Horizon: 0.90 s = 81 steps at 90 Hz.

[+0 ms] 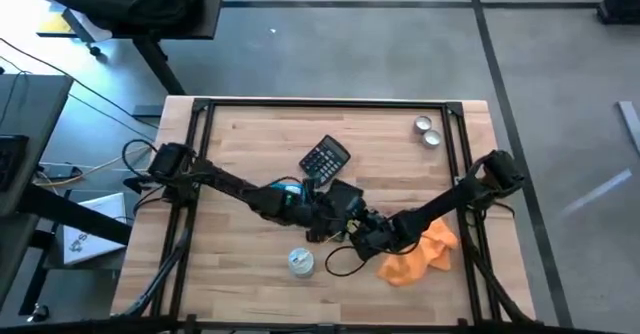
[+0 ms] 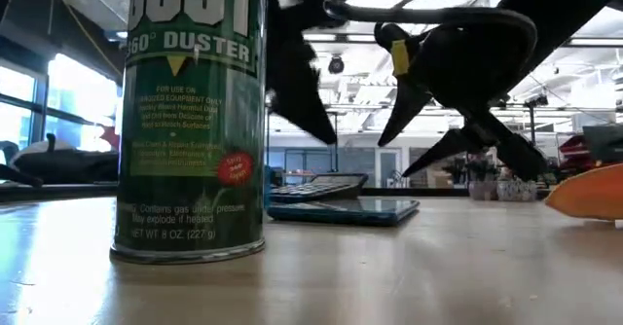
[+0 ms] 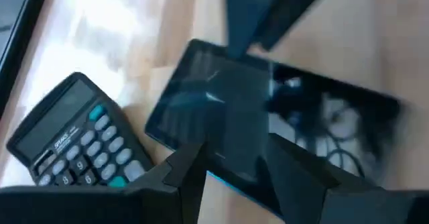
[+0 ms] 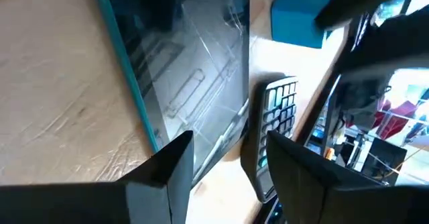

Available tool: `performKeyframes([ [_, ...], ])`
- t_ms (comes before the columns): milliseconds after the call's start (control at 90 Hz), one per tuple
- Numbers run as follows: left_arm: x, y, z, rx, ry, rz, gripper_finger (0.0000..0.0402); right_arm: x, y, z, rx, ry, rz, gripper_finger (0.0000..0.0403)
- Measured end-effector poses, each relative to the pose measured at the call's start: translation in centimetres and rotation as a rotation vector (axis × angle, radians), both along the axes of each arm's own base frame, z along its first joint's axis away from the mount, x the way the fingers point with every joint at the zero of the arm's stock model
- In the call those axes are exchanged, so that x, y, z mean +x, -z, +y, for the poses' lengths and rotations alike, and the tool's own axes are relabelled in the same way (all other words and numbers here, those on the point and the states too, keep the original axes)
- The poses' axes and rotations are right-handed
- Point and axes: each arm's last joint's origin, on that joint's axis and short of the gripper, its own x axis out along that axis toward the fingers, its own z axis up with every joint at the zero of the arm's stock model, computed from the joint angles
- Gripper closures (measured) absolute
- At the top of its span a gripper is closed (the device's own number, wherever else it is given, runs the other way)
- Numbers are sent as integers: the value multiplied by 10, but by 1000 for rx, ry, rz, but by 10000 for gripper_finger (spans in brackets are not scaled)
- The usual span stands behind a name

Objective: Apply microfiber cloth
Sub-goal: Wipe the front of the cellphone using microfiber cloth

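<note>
Orange, crumpled microfiber cloth point(image 1: 420, 256) lies free beside the open-fingered right gripper point(image 4: 224, 163); left gripper point(image 3: 231, 167) is open over a glossy tablet point(image 3: 268, 133).

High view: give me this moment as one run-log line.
left gripper: open over tablet | right gripper: open, empty, beside tablet | orange cloth: on table, untouched

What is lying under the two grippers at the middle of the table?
A dark glossy tablet lies flat there, beside the calculator. Both arms cover much of it from above. The microfiber cloth lies apart.
</note>
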Motion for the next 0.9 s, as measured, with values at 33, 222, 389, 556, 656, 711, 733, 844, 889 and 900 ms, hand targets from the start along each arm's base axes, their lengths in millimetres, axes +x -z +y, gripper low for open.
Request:
performKeyframes([
  [33, -3, 3, 0, 4, -4, 35, 268, 0, 0, 0, 0, 0, 0, 249],
  [222, -11, 16, 9, -57, -36, 134, 268, 0, 0, 0, -1, 0, 1, 249],
  [389, -5, 43, 21, -81, -27, 194, 268, -1, 1, 1, 51, -27, 40, 249],
  [556, 3, 61, 33, -59, -32, 219, 268, -1, 4, 3, 113, -52, 62, 249],
  [656, 7, 63, 37, -44, -22, 201, 268, 0, 11, 3, 84, -47, 81, 249],
  [711, 9, 63, 38, -39, -18, 179, 268, 0, 15, 2, 72, -42, 89, 249],
  [733, 10, 63, 38, -36, -15, 168, 268, 1, 16, 2, 67, -39, 91, 249],
  [844, 14, 62, 35, -16, 20, 124, 268, 3, 23, -1, 21, -16, 86, 249],
  [889, 16, 61, 35, -18, 31, 108, 268, 5, 25, -3, -3, -1, 75, 249],
  [900, 16, 61, 35, -19, 31, 105, 268, 5, 26, -3, -10, 4, 70, 249],
])
